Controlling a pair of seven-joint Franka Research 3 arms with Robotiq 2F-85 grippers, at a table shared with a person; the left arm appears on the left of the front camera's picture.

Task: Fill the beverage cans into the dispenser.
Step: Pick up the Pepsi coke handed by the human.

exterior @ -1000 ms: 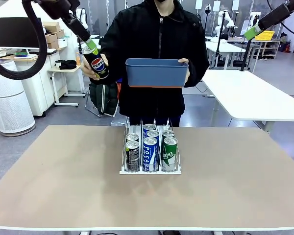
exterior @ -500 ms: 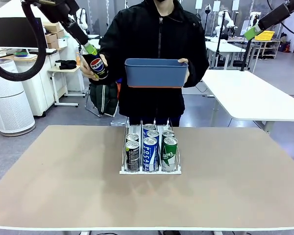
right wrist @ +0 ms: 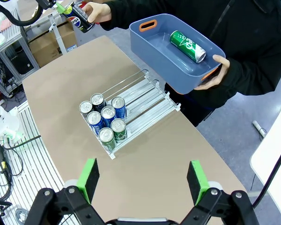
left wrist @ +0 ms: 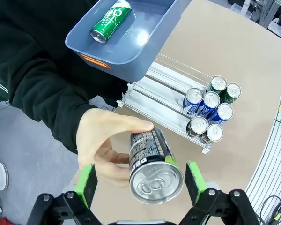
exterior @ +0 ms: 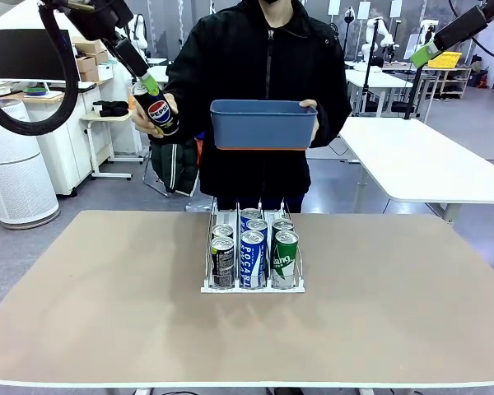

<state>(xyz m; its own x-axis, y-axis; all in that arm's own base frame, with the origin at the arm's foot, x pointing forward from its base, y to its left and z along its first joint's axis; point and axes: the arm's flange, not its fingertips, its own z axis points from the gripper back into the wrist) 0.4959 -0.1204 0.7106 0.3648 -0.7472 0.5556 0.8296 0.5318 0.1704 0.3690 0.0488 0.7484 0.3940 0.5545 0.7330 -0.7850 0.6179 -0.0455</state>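
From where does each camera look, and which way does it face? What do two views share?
Front view: fixed between the arms, facing across the beige table at the person holding a blue plastic bin; left gripper, right gripper up top.
Left wrist view: on that wrist, looking down between open fingers at the black Pepsi can in the person's hand.
Right wrist view: high up, looking down over open fingers at the white dispenser rack.
Shared: both wrist views show a green can in the bin.

Glossy metal cans [exterior: 253, 247] with bright silver tops — the dispenser [right wrist: 145, 101] shiny white plastic and wire; blue bin [exterior: 263, 125] smooth plastic, tan tabletop [exterior: 107, 313] matt.
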